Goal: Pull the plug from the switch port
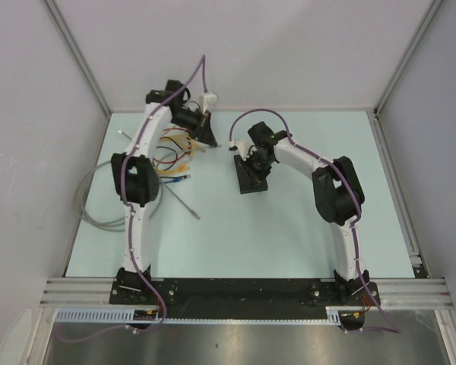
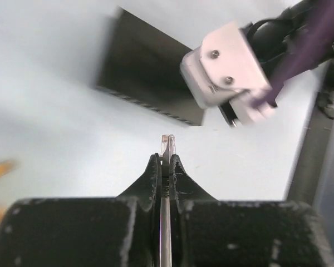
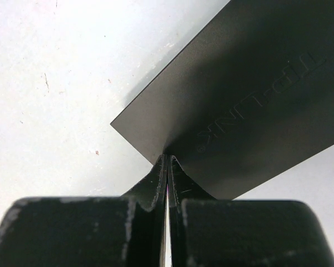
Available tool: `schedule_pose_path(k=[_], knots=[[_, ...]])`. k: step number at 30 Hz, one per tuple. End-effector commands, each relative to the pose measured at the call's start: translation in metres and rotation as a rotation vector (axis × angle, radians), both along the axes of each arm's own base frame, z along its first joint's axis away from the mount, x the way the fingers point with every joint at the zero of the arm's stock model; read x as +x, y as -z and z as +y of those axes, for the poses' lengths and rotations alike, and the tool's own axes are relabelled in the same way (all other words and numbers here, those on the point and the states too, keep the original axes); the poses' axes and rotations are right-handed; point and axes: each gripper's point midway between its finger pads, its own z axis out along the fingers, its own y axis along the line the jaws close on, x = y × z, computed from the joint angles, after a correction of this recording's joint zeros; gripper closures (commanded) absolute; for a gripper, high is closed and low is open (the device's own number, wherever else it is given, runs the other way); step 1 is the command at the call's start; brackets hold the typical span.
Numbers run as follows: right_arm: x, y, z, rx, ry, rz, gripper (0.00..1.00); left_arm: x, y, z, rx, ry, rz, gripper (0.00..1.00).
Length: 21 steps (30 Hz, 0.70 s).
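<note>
- The switch (image 1: 251,181) lies flat on the pale surface (image 1: 289,236).
- The right claw (image 3: 166,164) is clenched, its tips touching the switch's top face close to one corner.
- The left claw (image 2: 167,161) grips the clear plug (image 2: 167,146), which pokes out past its tips.
- The plug is apart from the switch and points toward its long edge.
- Loose coloured cables (image 1: 175,156) lie left of the switch.

The tally, kind by kind

One black switch (image 1: 252,176) and one clear plug (image 2: 167,146). Two white arms: left arm (image 1: 134,236), right arm (image 1: 343,251). Two grippers: left gripper (image 2: 166,162), right gripper (image 3: 166,162). The coloured cables (image 1: 175,156) and grey cable loops (image 1: 99,217) lie too tangled to count.
</note>
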Motion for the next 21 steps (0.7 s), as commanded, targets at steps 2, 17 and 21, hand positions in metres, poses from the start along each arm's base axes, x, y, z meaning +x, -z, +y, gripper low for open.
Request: schedule_pose_path(k=[2,17,21], knots=[[-0.021,0.055,-0.031,-0.171,0.002,0.119,1.00,0.042,-0.072,0.071,0.198,-0.145,-0.373,1.00],[-0.011,0.055,-0.025,-0.142,0.020,0.113,1.00,0.149,-0.090,0.161,0.470,-0.766,-0.608,0.32],[-0.006,0.053,-0.027,-0.143,0.033,0.103,0.99,0.148,-0.112,0.150,0.403,-0.834,-0.626,0.00]])
